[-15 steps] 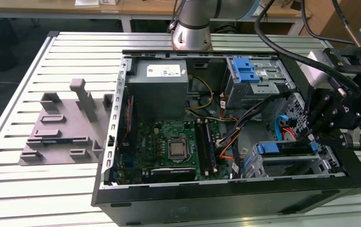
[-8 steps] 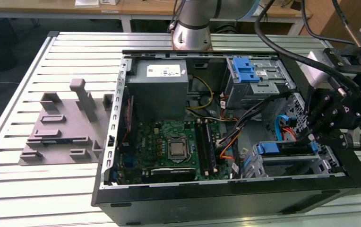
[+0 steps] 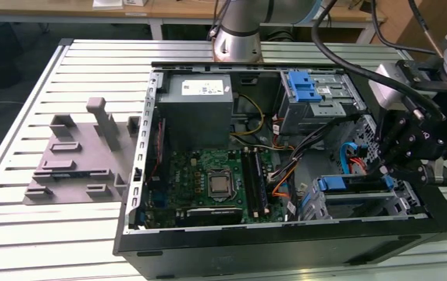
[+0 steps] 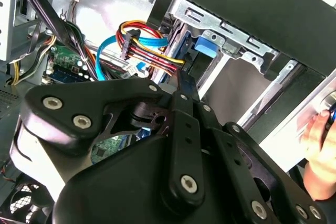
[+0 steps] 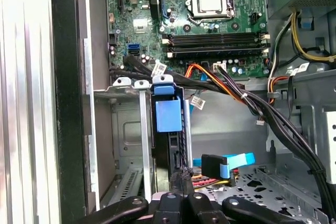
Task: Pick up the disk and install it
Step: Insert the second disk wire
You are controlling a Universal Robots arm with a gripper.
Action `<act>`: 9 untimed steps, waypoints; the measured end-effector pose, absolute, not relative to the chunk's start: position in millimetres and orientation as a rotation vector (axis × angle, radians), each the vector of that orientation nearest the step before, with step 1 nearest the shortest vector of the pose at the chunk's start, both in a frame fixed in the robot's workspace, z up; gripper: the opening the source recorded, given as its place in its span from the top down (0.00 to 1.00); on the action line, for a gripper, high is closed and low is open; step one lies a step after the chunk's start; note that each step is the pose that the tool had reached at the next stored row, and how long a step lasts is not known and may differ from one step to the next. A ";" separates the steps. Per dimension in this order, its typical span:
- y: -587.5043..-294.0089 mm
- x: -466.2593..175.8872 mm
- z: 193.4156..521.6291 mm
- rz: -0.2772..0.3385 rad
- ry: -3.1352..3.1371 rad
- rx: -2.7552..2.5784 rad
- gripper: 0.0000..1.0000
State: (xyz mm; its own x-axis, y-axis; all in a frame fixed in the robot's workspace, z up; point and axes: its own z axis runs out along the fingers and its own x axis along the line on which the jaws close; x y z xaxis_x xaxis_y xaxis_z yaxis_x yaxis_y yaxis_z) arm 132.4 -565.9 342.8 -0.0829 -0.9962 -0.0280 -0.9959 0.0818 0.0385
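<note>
The disk (image 3: 354, 184) stands on edge in the lower drive cage at the case's front corner on the exterior view's right, with its blue carrier showing. In the first wrist view the disk (image 5: 169, 116) sits in the cage slot with the blue tab at its far end. My gripper (image 5: 181, 176) is at the disk's near end, fingers drawn together and touching it. In the second wrist view the gripper (image 4: 181, 81) tapers to a narrow tip just short of the blue carrier of the disk (image 4: 206, 45). In the exterior view the gripper (image 3: 381, 168) hangs over that cage.
The open computer case (image 3: 141, 175) lies on a slatted table. It holds a grey power supply box (image 3: 200, 111), a motherboard (image 3: 216, 181) and a blue clip (image 3: 308, 88) in the upper cage. Cable bundles (image 5: 231, 162) run beside the disk. A hand (image 4: 317, 150) shows past the case.
</note>
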 end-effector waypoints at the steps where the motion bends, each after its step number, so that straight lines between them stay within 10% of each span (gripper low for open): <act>1: -565.7 132.4 344.5 -0.074 -2.307 2.124 0.89; 9: -564.1 131.9 362.7 -0.075 -2.307 2.124 0.89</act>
